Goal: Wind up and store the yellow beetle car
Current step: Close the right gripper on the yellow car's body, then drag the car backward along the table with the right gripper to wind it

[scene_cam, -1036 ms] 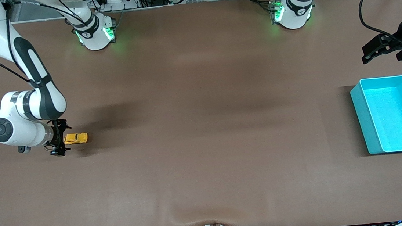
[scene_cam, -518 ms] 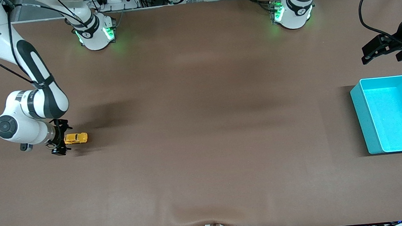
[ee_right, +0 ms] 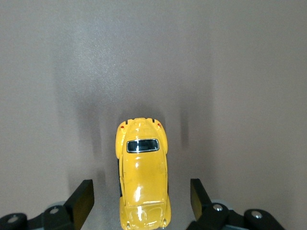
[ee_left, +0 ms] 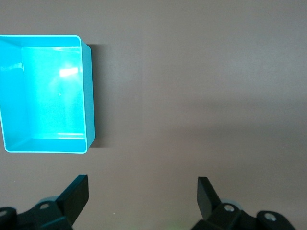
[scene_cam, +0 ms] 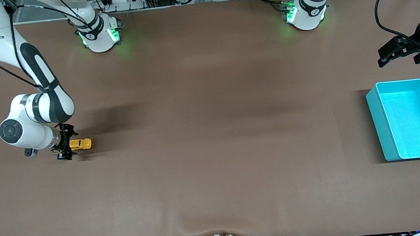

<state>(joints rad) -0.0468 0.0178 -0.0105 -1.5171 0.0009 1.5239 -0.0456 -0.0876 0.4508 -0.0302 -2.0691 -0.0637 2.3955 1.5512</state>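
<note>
The right gripper [scene_cam: 67,148] is straddling the yellow beetle car [scene_cam: 80,144], jaws spread, nothing held yet; the left gripper [scene_cam: 398,53] is waiting open near the turquoise bin [scene_cam: 375,117]

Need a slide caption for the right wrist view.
Right gripper open, fingers straddling but not touching the small yellow beetle-shaped toy car on the brown table.

The yellow beetle car [scene_cam: 80,144] [ee_right: 142,177] is a tiny glossy yellow toy with a rounded body and one dark window, standing upright on its wheels at the right arm's end of the table
</note>
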